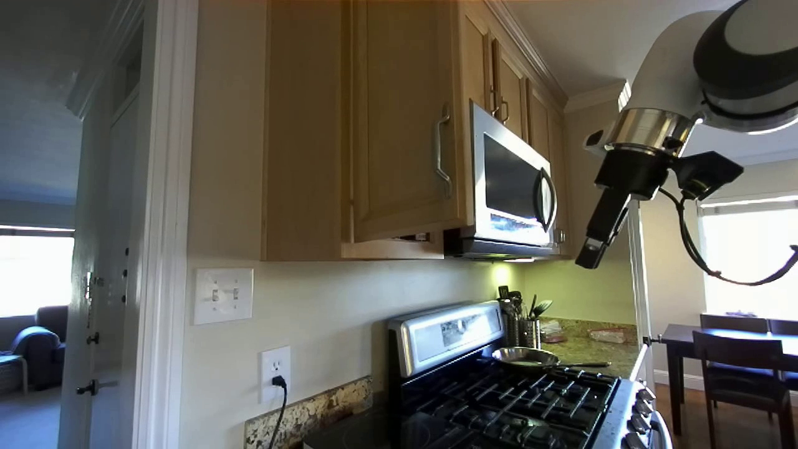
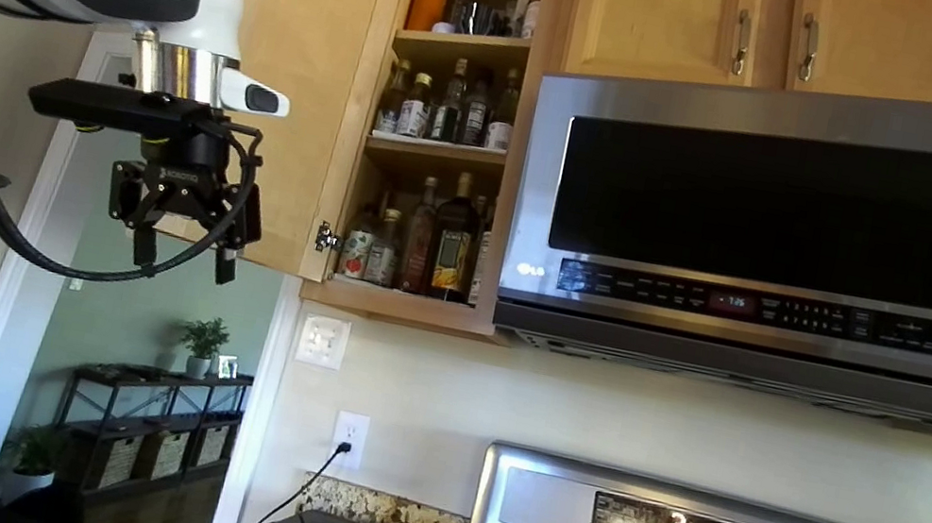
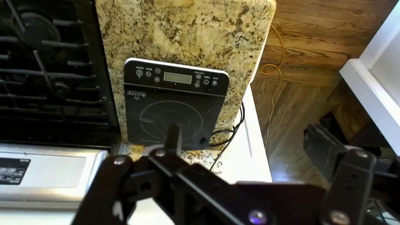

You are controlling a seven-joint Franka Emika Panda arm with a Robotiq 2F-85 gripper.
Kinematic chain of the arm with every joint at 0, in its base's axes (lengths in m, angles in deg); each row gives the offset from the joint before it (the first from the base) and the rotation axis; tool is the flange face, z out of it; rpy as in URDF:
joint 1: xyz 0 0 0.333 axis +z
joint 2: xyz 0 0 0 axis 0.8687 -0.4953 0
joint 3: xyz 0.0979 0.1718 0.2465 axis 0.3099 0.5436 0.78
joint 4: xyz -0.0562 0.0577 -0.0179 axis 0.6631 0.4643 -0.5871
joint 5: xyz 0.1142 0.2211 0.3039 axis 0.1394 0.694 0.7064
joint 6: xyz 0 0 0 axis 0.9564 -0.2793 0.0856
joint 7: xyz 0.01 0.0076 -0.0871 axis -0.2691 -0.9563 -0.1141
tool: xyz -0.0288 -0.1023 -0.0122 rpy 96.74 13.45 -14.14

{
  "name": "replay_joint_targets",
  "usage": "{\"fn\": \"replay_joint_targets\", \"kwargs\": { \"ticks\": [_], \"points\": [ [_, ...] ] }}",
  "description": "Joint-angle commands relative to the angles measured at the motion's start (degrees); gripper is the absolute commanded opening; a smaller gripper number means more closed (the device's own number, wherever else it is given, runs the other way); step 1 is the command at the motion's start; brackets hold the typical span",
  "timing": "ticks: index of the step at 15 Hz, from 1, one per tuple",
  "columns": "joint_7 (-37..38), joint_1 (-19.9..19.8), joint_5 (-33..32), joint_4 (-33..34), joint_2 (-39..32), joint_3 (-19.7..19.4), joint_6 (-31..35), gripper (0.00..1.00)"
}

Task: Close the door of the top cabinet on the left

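Observation:
The tall tan wood door [image 1: 402,118] stands swung open, with its silver bar handle [image 1: 441,149] on the outer face. Another exterior view shows the door's inner face [image 2: 324,35], hinged on its right edge. The top cabinet shows its plain side panel [image 1: 304,137] and its lower frame [image 2: 401,306], with shelves of bottles exposed. My gripper [image 1: 592,252] points down, apart from the door and farther out from the wall. In an exterior view the gripper [image 2: 185,258] overlaps the door's lower left part. Its fingers are spread with nothing between them, also in the wrist view [image 3: 247,143].
The microwave [image 2: 768,205] is right of the cabinet, with short cabinets [image 2: 664,9] above it. Below are the stove [image 1: 523,399] and a black portable cooktop [image 3: 175,115] on the granite counter [image 3: 187,31]. A loose cable [image 2: 4,218] hangs from the arm beside the gripper.

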Motion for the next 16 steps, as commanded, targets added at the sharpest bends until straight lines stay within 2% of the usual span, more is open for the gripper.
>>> {"fn": "replay_joint_targets", "kwargs": {
  "ticks": [1,5,9,12,16],
  "points": [
    [0.34,3.99,1.72,3.88,-3.87,1.81,3.74,1.0],
    [0.93,6.97,4.21,7.99,-7.51,3.71,6.79,1.0],
    [1.63,9.33,7.93,12.36,-10.54,4.33,4.89,1.0],
    [2.0,10.19,9.71,14.32,-12.43,5.38,5.25,1.0],
    [0.91,10.43,8.96,14.97,-13.81,7.33,9.45,1.0]
  ]
}}
